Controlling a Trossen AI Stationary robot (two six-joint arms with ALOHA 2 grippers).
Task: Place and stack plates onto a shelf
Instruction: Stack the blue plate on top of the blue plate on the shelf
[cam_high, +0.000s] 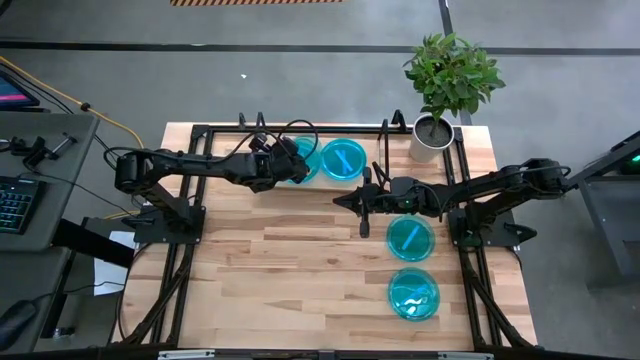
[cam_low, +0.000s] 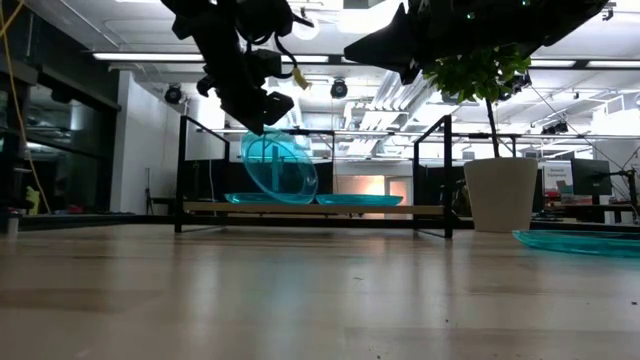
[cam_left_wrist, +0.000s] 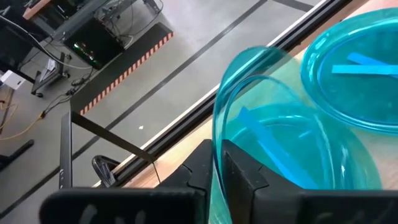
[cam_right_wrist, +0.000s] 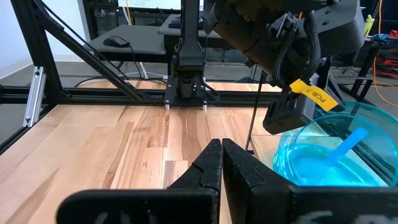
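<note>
A tilted plate (cam_low: 278, 165) is held by its rim in the left end effector (cam_low: 262, 112) above the shelf (cam_low: 310, 209). The right end effector (cam_high: 345, 200) is closed and empty. The plate is judged light, stiff and slippery, best gripped at the rim.

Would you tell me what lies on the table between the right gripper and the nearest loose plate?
Nothing: in the high view, only bare tabletop separates the shut right gripper from the nearest loose plate.

Six cyan plates can be counted: one held tilted (cam_low: 280, 166) over the shelf (cam_low: 315, 209), one lying under it (cam_left_wrist: 298, 155), two stacked beside it on the shelf (cam_high: 343, 158), and two on the surface (cam_high: 411, 238) (cam_high: 413, 293); there is one shelf, one potted plant (cam_high: 447, 85), two robot arms, and two hands, left (cam_high: 290, 158) and right (cam_high: 345, 200).
</note>
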